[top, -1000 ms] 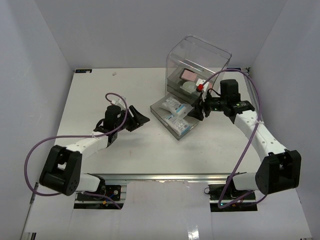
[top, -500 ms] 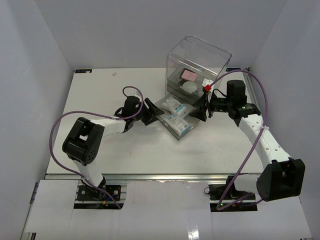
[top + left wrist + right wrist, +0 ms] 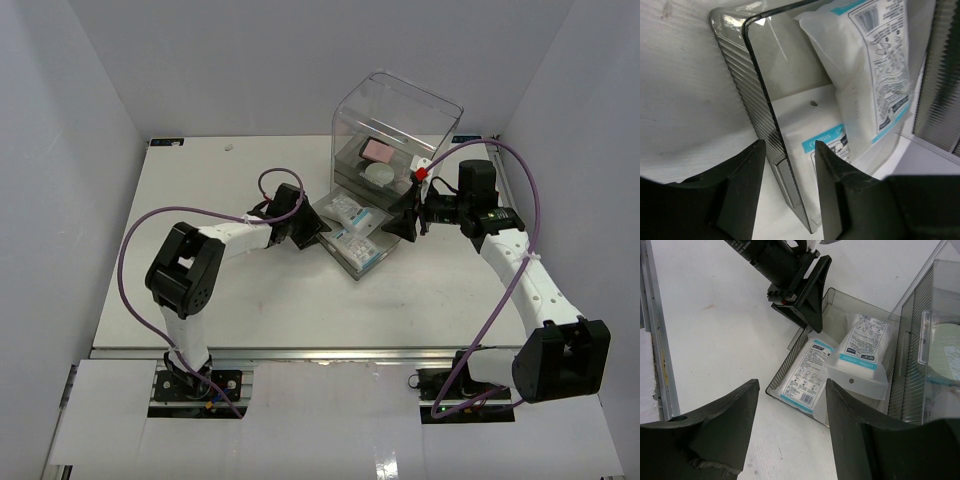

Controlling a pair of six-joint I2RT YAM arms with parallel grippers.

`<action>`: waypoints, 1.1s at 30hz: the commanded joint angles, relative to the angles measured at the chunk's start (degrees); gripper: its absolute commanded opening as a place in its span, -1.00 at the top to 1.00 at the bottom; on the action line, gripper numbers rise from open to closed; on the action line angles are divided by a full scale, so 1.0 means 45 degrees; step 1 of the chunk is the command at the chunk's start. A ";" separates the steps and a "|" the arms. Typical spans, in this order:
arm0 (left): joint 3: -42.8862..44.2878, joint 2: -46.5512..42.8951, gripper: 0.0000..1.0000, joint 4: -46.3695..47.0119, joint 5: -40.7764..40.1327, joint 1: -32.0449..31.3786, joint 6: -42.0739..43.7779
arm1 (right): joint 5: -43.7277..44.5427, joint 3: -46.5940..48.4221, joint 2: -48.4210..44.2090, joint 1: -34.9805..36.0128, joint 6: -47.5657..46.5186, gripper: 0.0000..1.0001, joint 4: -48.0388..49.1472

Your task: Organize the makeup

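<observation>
ok so going left to right: the left gripper [image 3: 789, 150] is down at the front of the pulled-out grey drawer [image 3: 740, 85]. Its jaws are apart and sit either side of the ribbed front wall. There's a sliver of gap on one side, so I wouldn't call it a pinch.

Inside that drawer lie one white-and-blue packet [image 3: 807, 372] and a second packet [image 3: 862, 342], flat and overlapping a bit. Those two look sorted to me.

Next over is the clear box [image 3: 400, 110], which has the pink palette [image 3: 377, 151] and a round pale compact [image 3: 380, 175] sitting in its upper trays. So that's put away too.

The right gripper [image 3: 792, 385] hangs by the drawer's right side with its jaws wide and nothing between them.

I can't spot any brushes in any view, and no loose makeup on the table either. My read: basically done, and what's left is sliding the drawer shut.
</observation>
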 commanded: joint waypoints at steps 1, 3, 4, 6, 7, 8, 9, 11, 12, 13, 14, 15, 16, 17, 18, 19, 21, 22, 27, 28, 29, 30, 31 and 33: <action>0.0741 0.0352 0.15 -0.1269 -0.0527 -0.0155 -0.0105 | -0.0457 -0.0120 -0.0407 -0.0205 0.0183 -0.25 0.0416; 0.0879 0.0533 0.22 -0.1370 -0.0423 -0.0179 -0.0030 | -0.0504 -0.0107 -0.0431 -0.0248 0.0207 -0.25 0.0434; 0.0950 0.0618 0.24 -0.1440 -0.0394 -0.0193 -0.0030 | -0.0532 -0.0121 -0.0445 -0.0262 0.0221 -0.25 0.0434; 0.1010 0.0717 0.27 -0.1519 -0.0393 -0.0194 -0.0010 | -0.0552 -0.0141 -0.0484 -0.0301 0.0203 -0.25 0.0435; 0.1055 0.0708 0.38 -0.1587 -0.0404 -0.0194 -0.0043 | -0.0575 -0.0152 -0.0484 -0.0324 0.0202 -0.25 0.0446; 0.1096 0.0695 0.47 -0.1637 -0.0407 -0.0194 -0.0073 | -0.0597 -0.0163 -0.0490 -0.0348 0.0204 -0.25 0.0454; 0.1124 0.0677 0.48 -0.1638 -0.0389 -0.0194 -0.0092 | -0.0615 -0.0172 -0.0508 -0.0376 0.0213 -0.25 0.0454; 0.1157 0.0641 0.51 -0.1638 -0.0306 -0.0204 -0.0185 | -0.0660 -0.0180 -0.0523 -0.0419 0.0221 -0.25 0.0454; 0.1166 0.0625 0.52 -0.1638 -0.0247 -0.0212 -0.0252 | -0.0685 -0.0180 -0.0524 -0.0436 0.0221 -0.25 0.0454; 0.1167 0.0589 0.53 -0.1622 -0.0220 -0.0214 -0.0428 | -0.0706 -0.0180 -0.0524 -0.0439 0.0221 -0.25 0.0454; 0.1158 0.0536 0.54 -0.1619 -0.0227 -0.0232 -0.0561 | -0.0728 -0.0189 -0.0542 -0.0457 0.0221 -0.25 0.0454; 0.1147 0.0476 0.54 -0.1619 -0.0247 -0.0254 -0.0679 | -0.0749 -0.0199 -0.0562 -0.0479 0.0221 -0.25 0.0454; 0.1130 0.0359 0.55 -0.1619 -0.0363 -0.0271 -0.0764 | -0.0766 -0.0199 -0.0563 -0.0496 0.0221 -0.25 0.0454; 0.1095 0.0308 0.55 -0.1619 -0.0397 -0.0289 -0.0887 | -0.0784 -0.0199 -0.0571 -0.0514 0.0221 -0.25 0.0454; 0.1059 0.0262 0.55 -0.1619 -0.0425 -0.0307 -0.1013 | -0.0802 -0.0199 -0.0580 -0.0532 0.0221 -0.25 0.0454; 0.1034 0.0218 0.55 -0.1627 -0.0440 -0.0319 -0.1141 | -0.0823 -0.0207 -0.0582 -0.0544 0.0230 -0.25 0.0454; 0.0942 0.0133 0.55 -0.1648 -0.0511 -0.0350 -0.1486 | -0.0856 -0.0229 -0.0592 -0.0556 0.0241 -0.25 0.0454; 0.0876 0.0089 0.55 -0.1662 -0.0572 -0.0372 -0.1698 | -0.0867 -0.0237 -0.0603 -0.0557 0.0241 -0.25 0.0455; 0.0901 -0.0049 0.53 -0.2076 -0.0781 -0.0455 -0.2840 | -0.0973 -0.0242 -0.0664 -0.0637 0.0264 -0.25 0.0457; 0.0917 -0.0066 0.53 -0.2141 -0.0822 -0.0471 -0.3069 | -0.0998 -0.0250 -0.0672 -0.0646 0.0272 -0.25 0.0466; 0.0934 -0.0080 0.53 -0.2204 -0.0860 -0.0488 -0.3294 | -0.1022 -0.0258 -0.0681 -0.0655 0.0280 -0.25 0.0473; 0.0968 -0.0058 0.53 -0.2228 -0.0849 -0.0511 -0.3456 | -0.1045 -0.0270 -0.0704 -0.0677 0.0292 -0.25 0.0473; 0.1001 -0.0043 0.52 -0.2247 -0.0849 -0.0536 -0.3638 | -0.1070 -0.0277 -0.0725 -0.0699 0.0299 -0.25 0.0473; 0.1054 -0.0047 0.52 -0.2268 -0.0907 -0.0597 -0.4032 | -0.1128 -0.0277 -0.0762 -0.0740 0.0304 -0.25 0.0469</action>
